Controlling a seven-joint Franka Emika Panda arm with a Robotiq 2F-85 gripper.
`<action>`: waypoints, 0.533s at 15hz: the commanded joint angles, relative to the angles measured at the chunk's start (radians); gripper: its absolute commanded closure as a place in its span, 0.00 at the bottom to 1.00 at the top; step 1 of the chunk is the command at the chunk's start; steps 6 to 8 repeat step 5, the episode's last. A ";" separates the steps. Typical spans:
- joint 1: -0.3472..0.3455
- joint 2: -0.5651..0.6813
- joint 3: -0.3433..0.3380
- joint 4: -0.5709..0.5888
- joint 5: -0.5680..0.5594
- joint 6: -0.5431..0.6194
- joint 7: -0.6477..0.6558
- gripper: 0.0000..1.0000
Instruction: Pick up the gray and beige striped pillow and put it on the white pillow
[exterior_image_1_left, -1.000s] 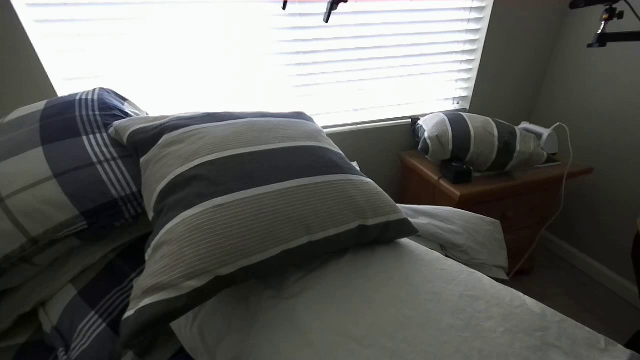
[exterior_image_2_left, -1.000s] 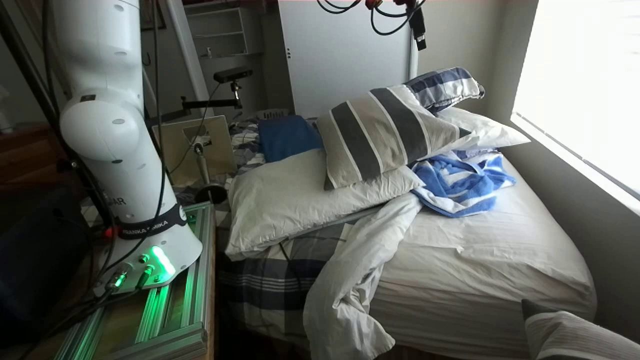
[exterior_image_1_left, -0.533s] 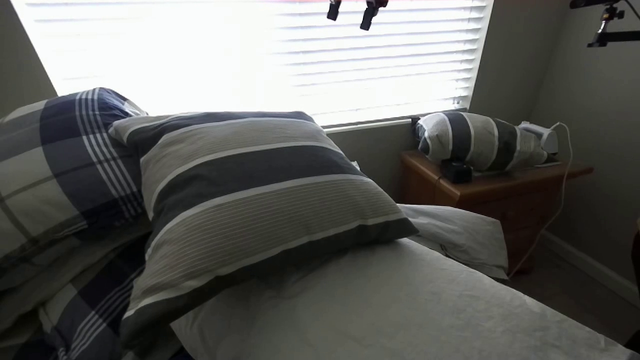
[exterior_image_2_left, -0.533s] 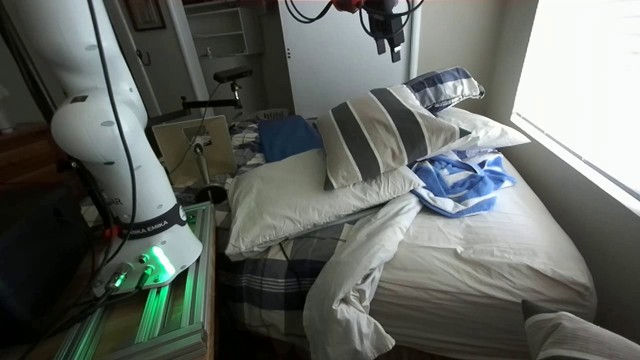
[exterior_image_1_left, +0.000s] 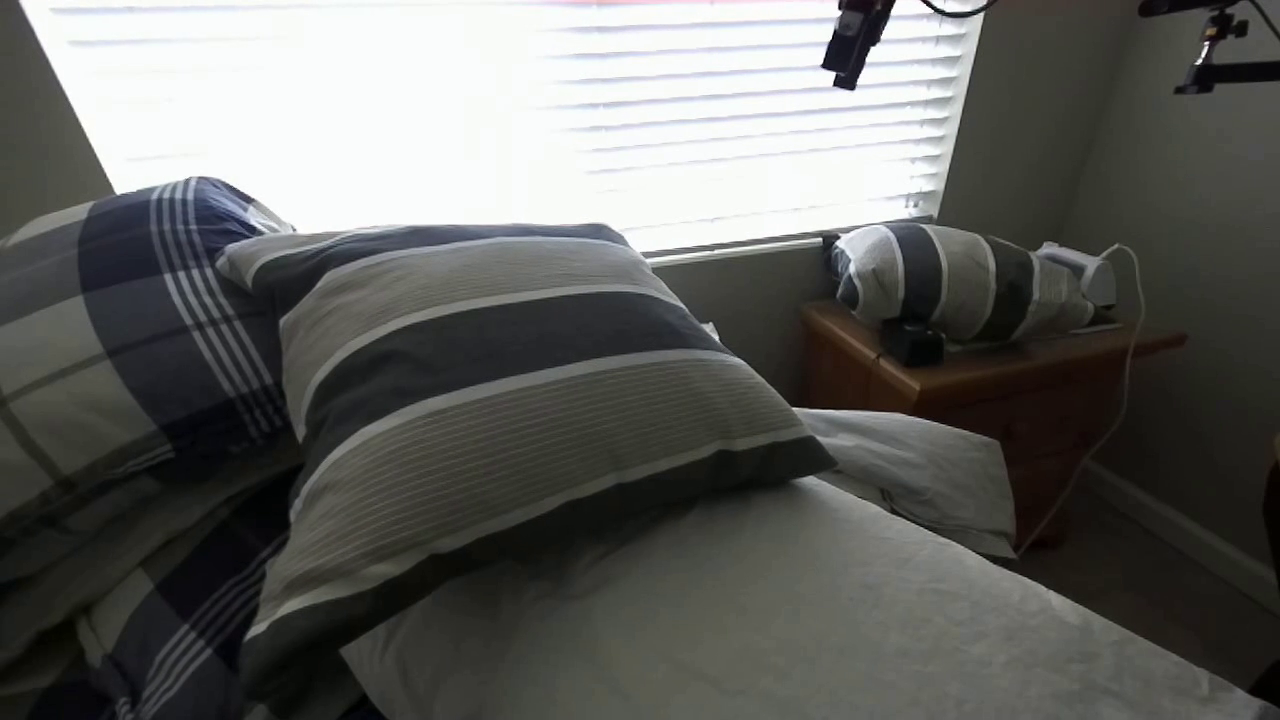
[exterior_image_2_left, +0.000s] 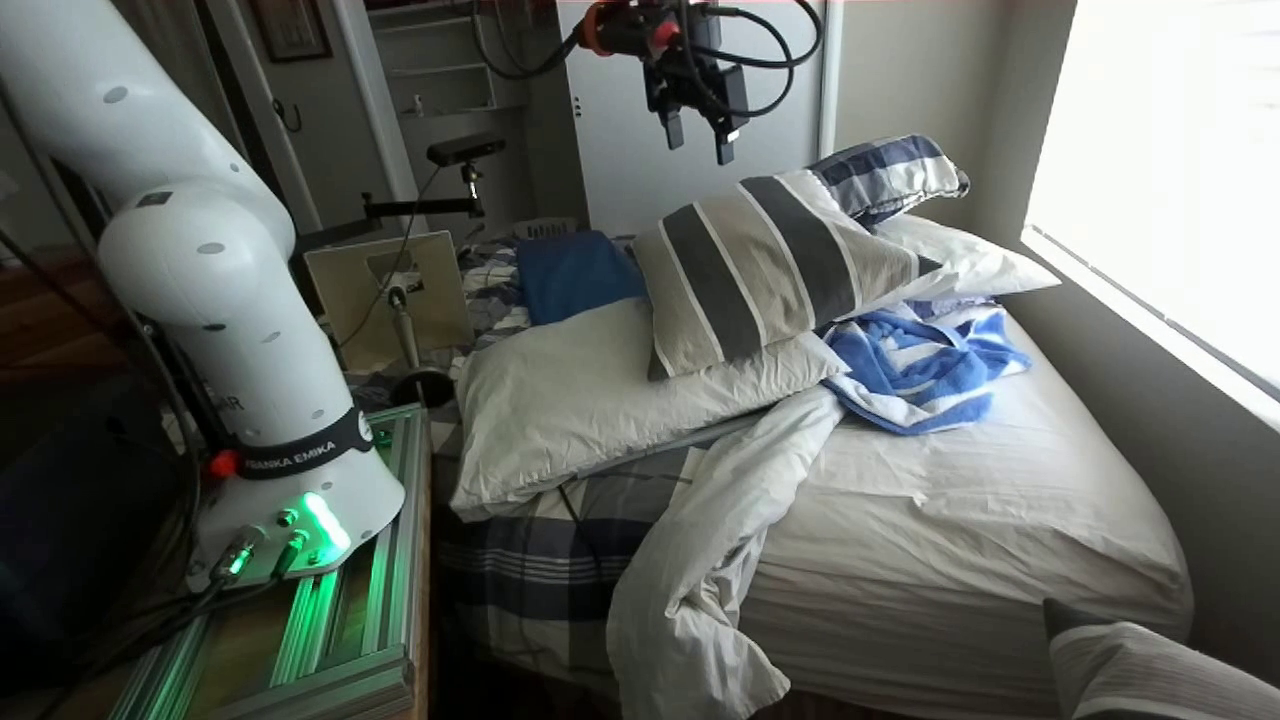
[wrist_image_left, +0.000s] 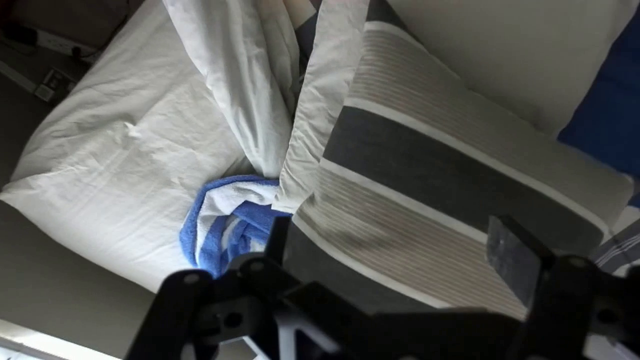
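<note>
The gray and beige striped pillow (exterior_image_1_left: 520, 345) lies tilted, its lower edge on the white pillow (exterior_image_1_left: 700, 610). In an exterior view the striped pillow (exterior_image_2_left: 770, 275) overlaps the far part of the white pillow (exterior_image_2_left: 600, 400). A second white pillow (exterior_image_2_left: 985, 255) is behind. My gripper (exterior_image_2_left: 699, 148) is open and empty, in the air above the pillows and apart from them. The gripper (exterior_image_1_left: 842, 75) shows against the blinds. In the wrist view my open fingers (wrist_image_left: 395, 250) frame the striped pillow (wrist_image_left: 425, 170) from above. The white pillow (wrist_image_left: 320, 100) shows along its edge.
The plaid pillow (exterior_image_2_left: 890, 175) leans behind the striped one. A blue-and-white towel (exterior_image_2_left: 925, 370) and a blue cloth item (exterior_image_2_left: 580, 275) lie on the bed. A nightstand (exterior_image_1_left: 960, 390) holds a striped bolster (exterior_image_1_left: 950, 280). A camera stand (exterior_image_2_left: 405, 340) stands near the arm's base.
My gripper has come down into view. It has moved left in an exterior view and right in an exterior view. The pillows have not moved.
</note>
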 joint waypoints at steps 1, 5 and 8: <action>-0.006 -0.028 -0.004 -0.027 0.006 -0.002 -0.028 0.00; 0.004 -0.064 -0.014 -0.059 0.008 -0.002 -0.047 0.00; 0.004 -0.064 -0.014 -0.059 0.008 -0.002 -0.047 0.00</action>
